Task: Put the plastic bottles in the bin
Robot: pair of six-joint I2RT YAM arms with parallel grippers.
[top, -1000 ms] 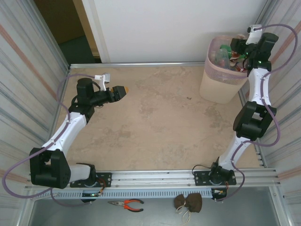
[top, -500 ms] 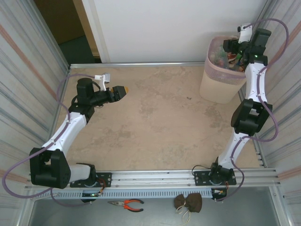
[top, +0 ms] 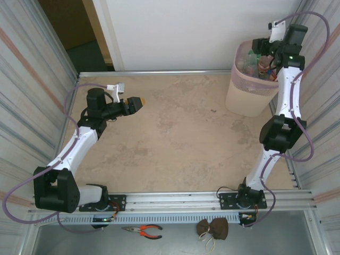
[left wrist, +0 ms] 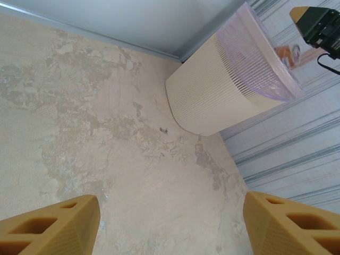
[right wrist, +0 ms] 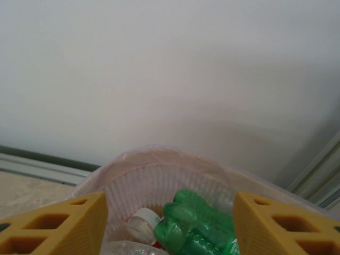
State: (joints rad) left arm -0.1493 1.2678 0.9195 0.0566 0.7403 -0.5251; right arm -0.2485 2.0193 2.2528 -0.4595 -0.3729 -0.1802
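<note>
Releasing over the bin (top: 245, 101) works best with the right fingers (right wrist: 79, 223) centred above its mouth. They hang there now, spread apart with nothing between them. Below them the plastic bottles (right wrist: 197, 227) lie piled inside the bin, a green one and a white-capped clear one on top, close under the rim.

The bin stands in the far right corner of the tabletop (top: 175, 149), just beside the white back wall (top: 202, 32) and the ribbed side wall (top: 325, 114). The safe way out, I judge, is straight up past the rim, then back toward the middle, where the open room lies. The left fingers (left wrist: 53, 228) hover open and empty over the left of the tabletop, well apart from the bin.
</note>
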